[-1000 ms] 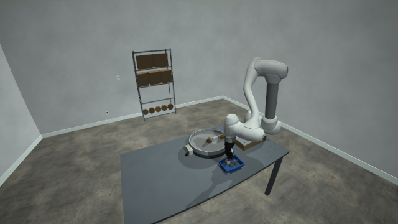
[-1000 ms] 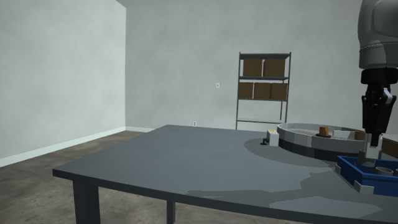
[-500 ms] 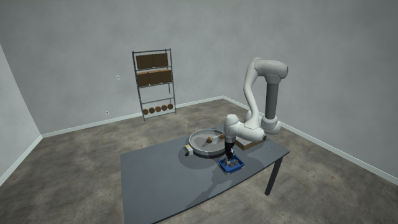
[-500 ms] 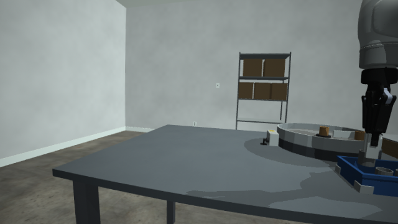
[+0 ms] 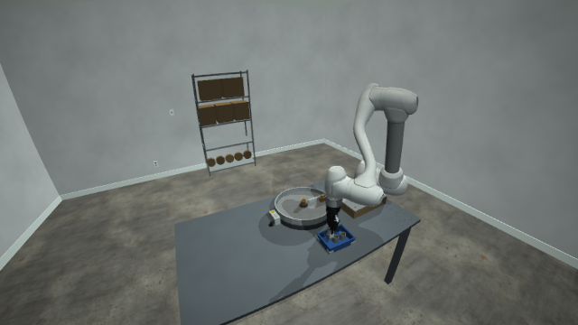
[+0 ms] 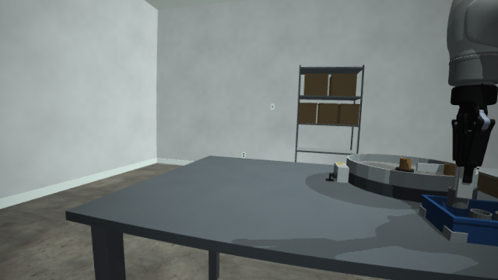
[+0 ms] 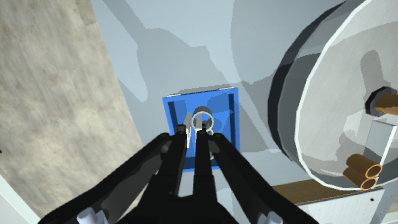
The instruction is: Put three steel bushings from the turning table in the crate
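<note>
The jaws (image 5: 332, 233) (image 6: 465, 194) are nearly together, clamped on the wall of a steel bushing (image 5: 329, 236) (image 6: 451, 197) (image 7: 212, 120) inside the blue crate (image 5: 334, 248) (image 6: 476, 233) (image 7: 235, 135), lower right of my overhead frame; two more steel bushings, this one (image 5: 336, 240) and that one (image 5: 342, 236), stand beside it.

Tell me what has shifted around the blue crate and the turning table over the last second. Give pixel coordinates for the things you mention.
Nothing has visibly changed. The jaws are still down at the blue crate (image 5: 334, 248) (image 6: 475, 233) (image 7: 236, 117), the steel bushings (image 5: 342, 236) (image 6: 481, 212) (image 7: 211, 116) still sit inside it, and the copper-colored bushings (image 5: 303, 203) (image 6: 405, 163) (image 7: 386, 103) remain on the turning table (image 5: 293, 217) (image 6: 389, 177) (image 7: 300, 112).
</note>
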`<control>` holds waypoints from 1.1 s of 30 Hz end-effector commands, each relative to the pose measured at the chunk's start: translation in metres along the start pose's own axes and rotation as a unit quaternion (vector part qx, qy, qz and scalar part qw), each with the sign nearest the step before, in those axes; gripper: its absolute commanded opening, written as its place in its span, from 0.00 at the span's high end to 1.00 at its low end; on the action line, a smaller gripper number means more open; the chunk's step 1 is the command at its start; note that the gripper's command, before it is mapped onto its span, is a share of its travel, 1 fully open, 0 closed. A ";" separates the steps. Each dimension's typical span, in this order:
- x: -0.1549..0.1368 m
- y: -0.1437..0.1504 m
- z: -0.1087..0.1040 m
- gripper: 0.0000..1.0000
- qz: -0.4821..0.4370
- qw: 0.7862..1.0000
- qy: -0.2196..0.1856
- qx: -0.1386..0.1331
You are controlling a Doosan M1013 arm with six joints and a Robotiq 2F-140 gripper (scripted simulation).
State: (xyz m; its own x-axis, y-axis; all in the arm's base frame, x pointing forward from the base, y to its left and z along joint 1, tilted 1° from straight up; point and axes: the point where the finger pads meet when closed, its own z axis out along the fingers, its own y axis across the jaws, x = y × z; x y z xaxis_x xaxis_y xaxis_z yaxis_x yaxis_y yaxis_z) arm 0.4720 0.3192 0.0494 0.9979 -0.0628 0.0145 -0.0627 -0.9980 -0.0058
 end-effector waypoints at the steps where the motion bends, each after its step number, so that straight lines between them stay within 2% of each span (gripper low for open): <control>1: 0.003 -0.003 0.002 1.00 0.001 1.000 0.002 0.000; 33: 0.003 -0.003 0.002 1.00 0.001 1.000 0.002 0.000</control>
State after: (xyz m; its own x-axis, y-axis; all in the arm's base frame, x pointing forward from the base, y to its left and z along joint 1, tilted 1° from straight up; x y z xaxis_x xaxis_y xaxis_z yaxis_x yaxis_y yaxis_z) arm 0.4726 0.3196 0.0494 0.9979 -0.0628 0.0148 -0.0627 -0.9980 -0.0060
